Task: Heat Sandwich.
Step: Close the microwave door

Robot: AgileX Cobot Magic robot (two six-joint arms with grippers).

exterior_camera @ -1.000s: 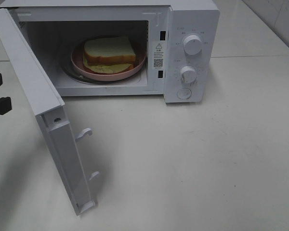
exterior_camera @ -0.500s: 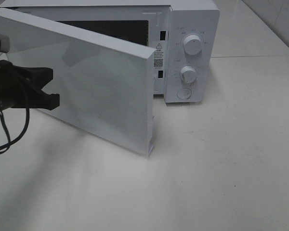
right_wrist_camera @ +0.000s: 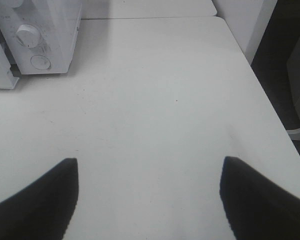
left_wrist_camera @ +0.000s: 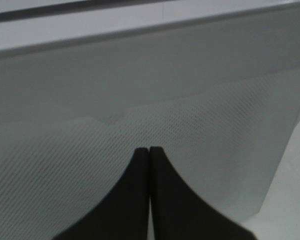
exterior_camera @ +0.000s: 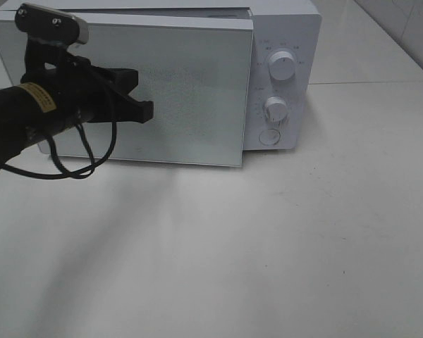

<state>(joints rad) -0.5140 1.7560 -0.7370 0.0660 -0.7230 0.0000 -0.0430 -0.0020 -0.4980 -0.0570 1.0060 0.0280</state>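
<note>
The white microwave [exterior_camera: 282, 42] stands at the back of the table. Its door [exterior_camera: 197, 91] is nearly closed, so the sandwich and its pink plate are hidden inside. My left gripper [exterior_camera: 146, 111] is shut and empty, its tips against the door's front panel. In the left wrist view the two black fingers [left_wrist_camera: 140, 190] meet in front of the dotted door window [left_wrist_camera: 215, 125]. My right gripper [right_wrist_camera: 149, 200] is open and empty over bare table, out of the exterior high view.
Two round knobs [exterior_camera: 280, 65] [exterior_camera: 276, 109] and a round button [exterior_camera: 269, 136] sit on the microwave's right panel, the lower knob and the button also in the right wrist view [right_wrist_camera: 30, 36]. A black cable [exterior_camera: 70, 165] loops under my left arm. The table's right edge [right_wrist_camera: 262, 95] drops off beside my right gripper.
The microwave door has swung from wide open to almost closed, hiding the sandwich. My left gripper has moved right and back with the door, coming against its front.
</note>
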